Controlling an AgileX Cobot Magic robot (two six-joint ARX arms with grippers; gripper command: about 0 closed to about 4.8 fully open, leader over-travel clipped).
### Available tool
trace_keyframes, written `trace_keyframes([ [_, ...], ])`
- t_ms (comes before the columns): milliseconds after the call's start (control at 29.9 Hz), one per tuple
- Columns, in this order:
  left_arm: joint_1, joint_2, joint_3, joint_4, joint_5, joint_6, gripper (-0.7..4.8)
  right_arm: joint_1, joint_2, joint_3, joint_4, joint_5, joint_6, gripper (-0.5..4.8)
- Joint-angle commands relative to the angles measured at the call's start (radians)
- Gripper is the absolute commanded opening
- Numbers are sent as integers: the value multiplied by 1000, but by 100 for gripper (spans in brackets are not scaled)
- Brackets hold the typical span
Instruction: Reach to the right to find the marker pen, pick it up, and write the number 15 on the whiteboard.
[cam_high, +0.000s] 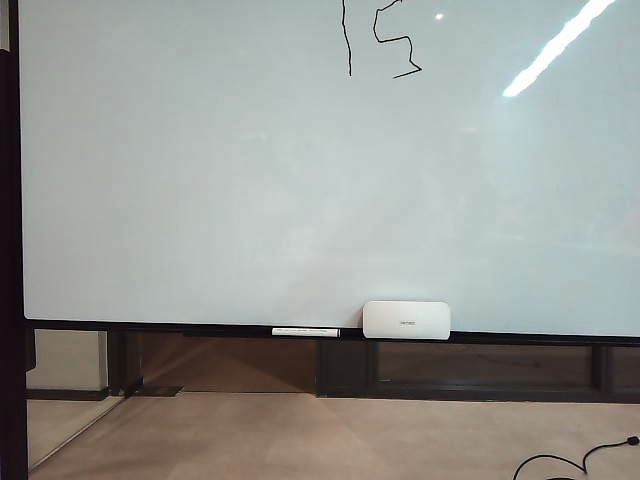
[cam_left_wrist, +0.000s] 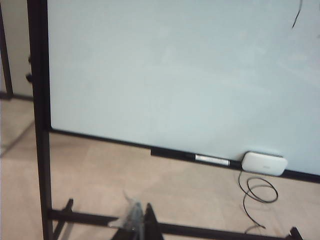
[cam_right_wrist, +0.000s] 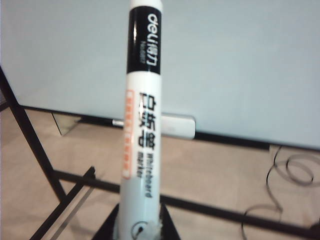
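Observation:
The whiteboard (cam_high: 300, 180) fills the exterior view, and the number 15 (cam_high: 380, 40) is drawn in thin black strokes at its top edge. Only my left gripper shows in that view. In the right wrist view my right gripper (cam_right_wrist: 141, 222) is shut on the marker pen (cam_right_wrist: 142, 115), a white barrel with a black band and printed lettering that points up at the whiteboard (cam_right_wrist: 235, 60), held off it. In the left wrist view my left gripper (cam_left_wrist: 139, 224) sits low, its black tips together with pale padding between them and nothing held. One stroke of the number (cam_left_wrist: 297, 15) shows there.
A white eraser block (cam_high: 406, 320) and a long white pen (cam_high: 305, 331) lie on the board's bottom ledge. Black stand bars (cam_left_wrist: 40, 125) (cam_right_wrist: 30, 140) frame the board down to the floor. A black cable (cam_left_wrist: 257, 192) coils on the tan floor below the eraser.

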Motion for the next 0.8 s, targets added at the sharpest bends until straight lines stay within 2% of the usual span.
trace_keyframes([
  [33, 0, 1, -26, 50, 3, -16, -5, 1, 1, -43, 76, 3, 27, -1],
  [134, 0, 1, -45, 60, 3, -19, -5, 1, 1, -72, 113, 45, 106, -2],
  [268, 0, 1, -69, 74, 3, -23, -5, 1, 1, -110, 120, 111, 114, -1],
  [402, 0, 1, -85, 93, 2, -48, -4, 1, 1, -143, 117, 108, 113, -1],
  [803, 0, 1, -91, 102, -7, -48, -5, 1, 1, -229, 155, 132, 132, -1],
])
